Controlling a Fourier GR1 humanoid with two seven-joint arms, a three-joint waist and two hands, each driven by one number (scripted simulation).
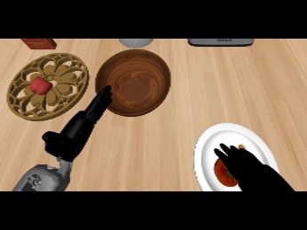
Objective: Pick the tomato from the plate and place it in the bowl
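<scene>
A red tomato (223, 174) lies on the white plate (216, 139) at the lower right. My right hand (249, 167) hovers over the plate with straight fingers, covering the tomato's right side; whether it touches the tomato cannot be told. A dark wooden bowl (133, 81) stands at the upper middle. My left hand (83, 125) stretches up from the lower left, fingers straight, its fingertips (103, 95) at the bowl's left rim.
A gold openwork trivet (48, 85) with a small red object (39, 85) on it sits left of the bowl. Along the far edge are a red box (38, 43), a grey round object (136, 42) and a dark appliance (221, 42).
</scene>
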